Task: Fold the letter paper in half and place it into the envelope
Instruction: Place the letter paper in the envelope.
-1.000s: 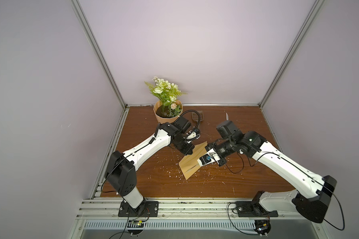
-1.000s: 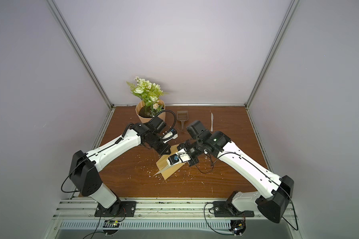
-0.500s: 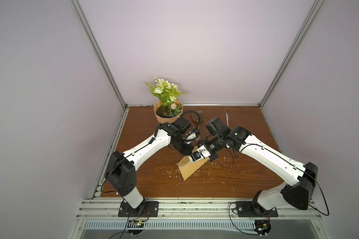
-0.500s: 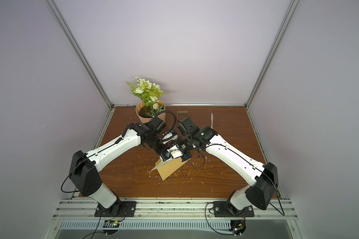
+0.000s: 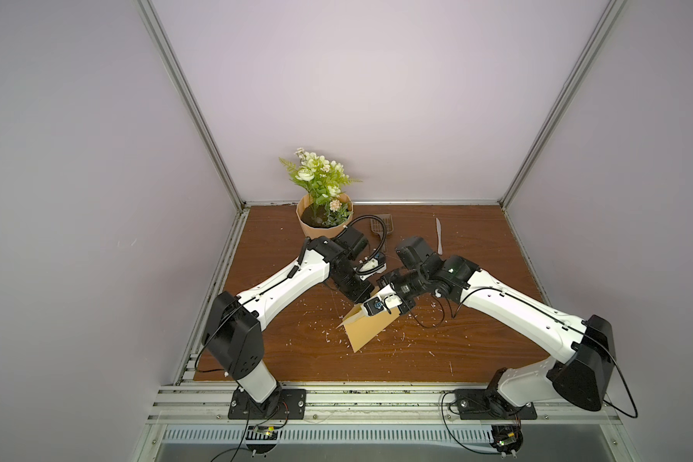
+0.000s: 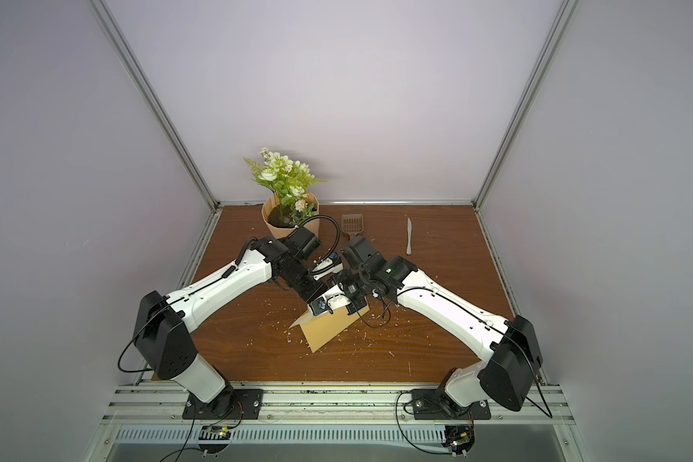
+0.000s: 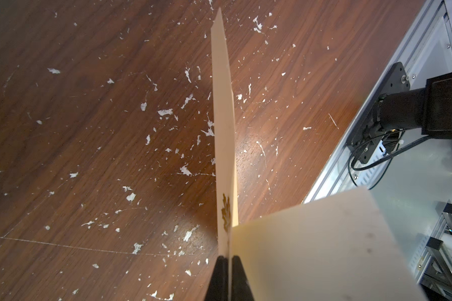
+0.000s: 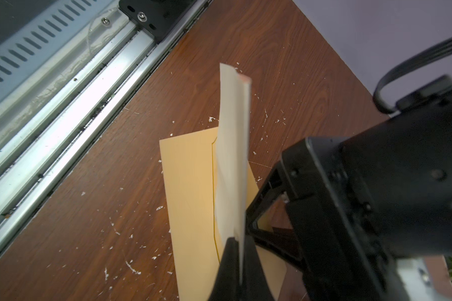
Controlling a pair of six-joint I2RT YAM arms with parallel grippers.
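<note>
Over the last second I have swung the right arm in toward 9 o'clock. The right gripper (image 8: 239, 247) now sits close beside the left gripper (image 7: 229, 260) over the middle of the table (image 5: 281, 352); a second ago the two were a little farther apart. That brings the letter paper (image 7: 223, 130) to the envelope, so I judge it is to be put in. The crease is not pressed, and nothing is in the envelope (image 5: 367, 334) yet.

Both pairs of jaws are pinched together, the right on the sheet, the left on the envelope. In each wrist view the black fingers (image 8: 227, 260) squeeze paper between them, and it stands on edge, running straight away from the tips. In the left wrist view a cream panel bends off beside the fingers; I take it for the letter paper in the right gripper.

In both top views the envelope is held up off the table at 6 o'clock of the grippers, its near corner pointing to 7 o'clock. A pale corner of the sheet pokes out toward 9 o'clock. The sheet hangs over the envelope; whether its lower edge touches it, I cannot tell.
</note>
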